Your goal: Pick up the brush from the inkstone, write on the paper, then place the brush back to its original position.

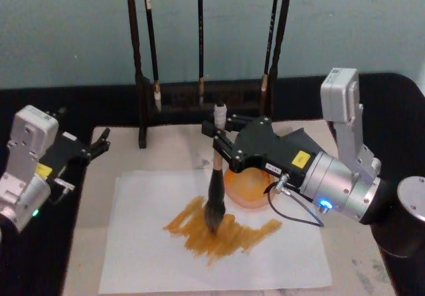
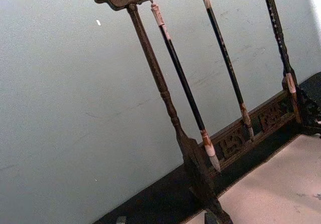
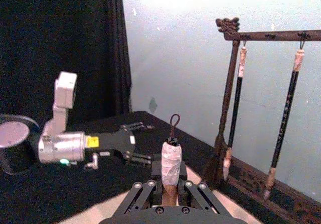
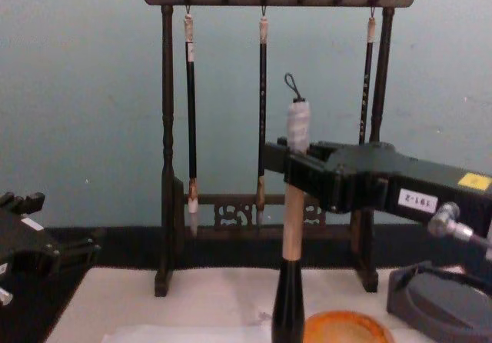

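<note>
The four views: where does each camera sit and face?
Head: high, looking down at the paper; right gripper holds the brush, left gripper idle at left.
Chest: low, facing the rack; right gripper shows.
Left wrist: faces the rack.
Right wrist: looks past the brush at the left gripper.
Shared: all see the rack.

A black-draped table (image 1: 99, 105) carries a cream mat (image 1: 172, 151), with a wooden brush stand (image 1: 141, 110) at its far edge, beyond the fingers (image 1: 226, 152) of the right gripper (image 1: 218, 138). Beneath those fingers the paper (image 1: 146, 243) lies flat on the mat, the inkstone (image 1: 247, 191) at its far edge.
</note>
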Available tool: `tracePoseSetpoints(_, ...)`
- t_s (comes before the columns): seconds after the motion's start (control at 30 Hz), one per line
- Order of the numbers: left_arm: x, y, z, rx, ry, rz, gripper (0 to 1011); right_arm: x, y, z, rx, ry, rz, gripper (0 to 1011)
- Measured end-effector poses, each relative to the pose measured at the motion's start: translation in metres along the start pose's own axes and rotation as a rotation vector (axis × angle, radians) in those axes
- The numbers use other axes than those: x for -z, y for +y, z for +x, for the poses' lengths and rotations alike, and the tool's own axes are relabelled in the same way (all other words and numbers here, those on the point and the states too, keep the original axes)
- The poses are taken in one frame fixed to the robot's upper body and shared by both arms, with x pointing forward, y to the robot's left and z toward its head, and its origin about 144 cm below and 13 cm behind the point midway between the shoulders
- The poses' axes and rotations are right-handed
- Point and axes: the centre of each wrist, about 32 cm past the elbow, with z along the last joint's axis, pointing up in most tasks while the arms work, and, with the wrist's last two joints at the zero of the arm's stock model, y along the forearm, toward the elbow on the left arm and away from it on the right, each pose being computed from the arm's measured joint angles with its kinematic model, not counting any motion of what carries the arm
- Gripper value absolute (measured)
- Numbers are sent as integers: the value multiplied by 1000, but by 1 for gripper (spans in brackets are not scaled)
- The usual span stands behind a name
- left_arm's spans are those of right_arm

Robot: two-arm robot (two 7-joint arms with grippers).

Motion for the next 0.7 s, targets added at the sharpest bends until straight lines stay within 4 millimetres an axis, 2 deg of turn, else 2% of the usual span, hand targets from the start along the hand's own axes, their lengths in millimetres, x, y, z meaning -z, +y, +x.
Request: tracePoseSetpoints(0.7, 0, 0, 0, 0, 0, 0, 1010, 3, 5, 2, -53, 76, -13, 160)
